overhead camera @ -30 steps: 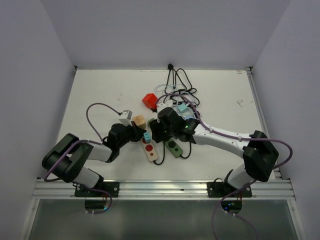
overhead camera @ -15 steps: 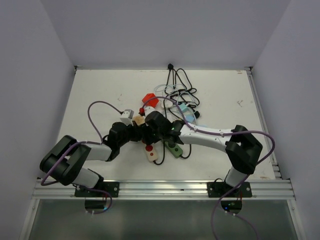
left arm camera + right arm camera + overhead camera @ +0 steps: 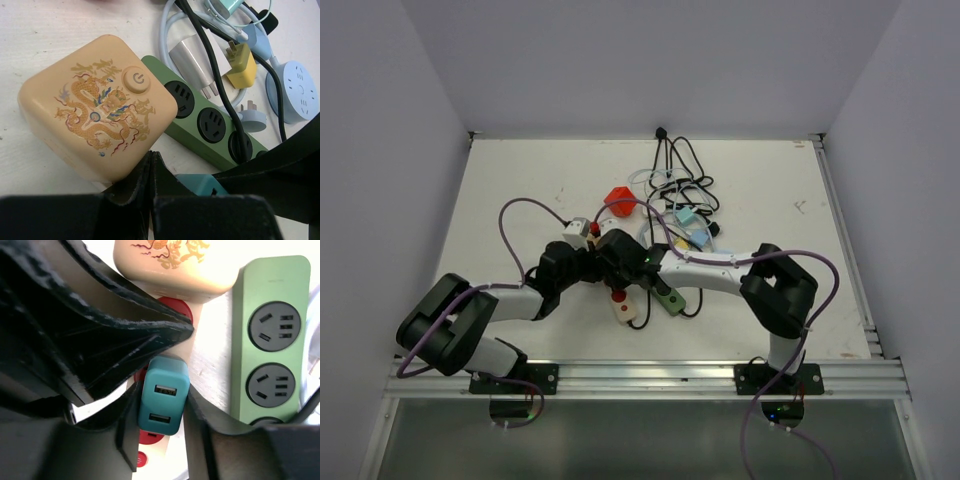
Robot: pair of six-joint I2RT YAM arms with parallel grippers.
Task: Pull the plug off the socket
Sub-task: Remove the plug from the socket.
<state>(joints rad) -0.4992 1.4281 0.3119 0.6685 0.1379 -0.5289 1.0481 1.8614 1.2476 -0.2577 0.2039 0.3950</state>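
Observation:
The plug [image 3: 163, 395] is a teal two-port USB charger seated in a cream power strip [image 3: 624, 307] with red sockets [image 3: 150, 436]. My right gripper [image 3: 163, 412] has come down over it and is shut on the plug, one finger against each long side. My left gripper [image 3: 150, 159] is shut with nothing between its pads, and its tips rest on the strip just beside the plug [image 3: 201, 183], next to a beige dragon-print cube [image 3: 97, 107]. In the top view both gripper heads meet over the strip, the left gripper [image 3: 592, 262] against the right gripper [image 3: 617, 268], and they hide the plug.
A green power strip [image 3: 272, 340] lies just right of the plug, with a black cable running over it. Behind it lie a tangle of cables [image 3: 675, 180], a red cube [image 3: 620, 201], a yellow plug [image 3: 239, 64], a white adapter [image 3: 192, 65] and a round blue socket [image 3: 299, 92].
My right arm has swung left over the cream strip and its jaws have narrowed onto the teal plug, which no longer shows from above. The left gripper has stayed shut in place.

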